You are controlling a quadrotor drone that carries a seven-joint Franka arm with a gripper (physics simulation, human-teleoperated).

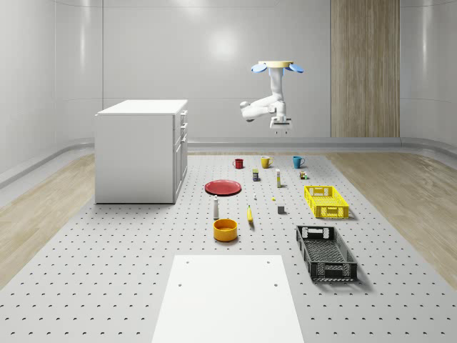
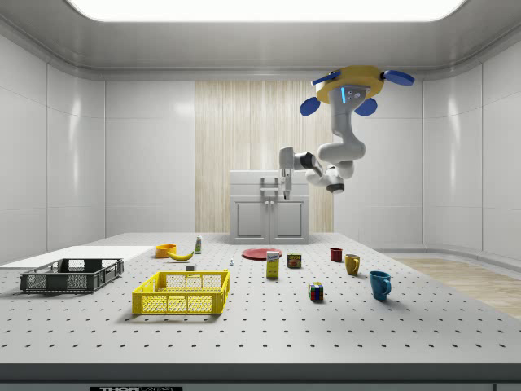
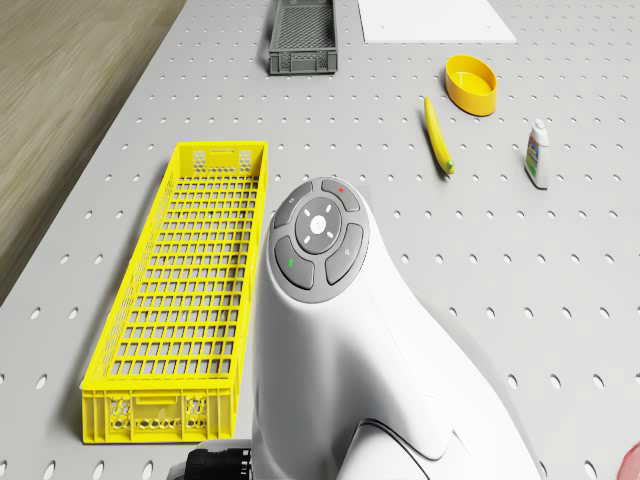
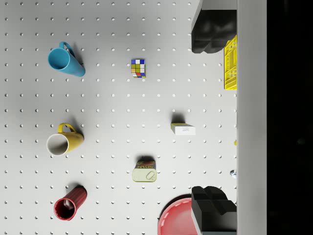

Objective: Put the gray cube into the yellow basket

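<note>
The gray cube (image 1: pixel 281 209) is small and sits on the perforated table, just left of the yellow basket (image 1: pixel 310 199) in the whole-scene view. In the side view the cube (image 2: pixel 190 267) lies behind the basket (image 2: pixel 179 303). The drone (image 1: pixel 278 68) hovers high above the table's far part, with its white arm (image 3: pixel 340 330) bent downward. My gripper (image 1: pixel 280 127) hangs open and empty well above the table, over the mugs and small boxes. In the wrist view the gripper (image 4: pixel 196 118) has its black fingers (image 4: pixel 210 34) wide apart, and a corner of the basket (image 4: pixel 231 63) shows past them.
A black basket (image 1: pixel 325 252), orange bowl (image 1: pixel 225 229), banana (image 1: pixel 250 214), white bottle (image 1: pixel 216 208) and red plate (image 1: pixel 223 187) lie nearby. Red (image 4: pixel 68 205), yellow (image 4: pixel 63 141) and blue (image 4: pixel 66 61) mugs, a colour-puzzle cube (image 4: pixel 138 68), a tin (image 4: pixel 145 174) sit below. A white cabinet (image 1: pixel 139 150) stands left.
</note>
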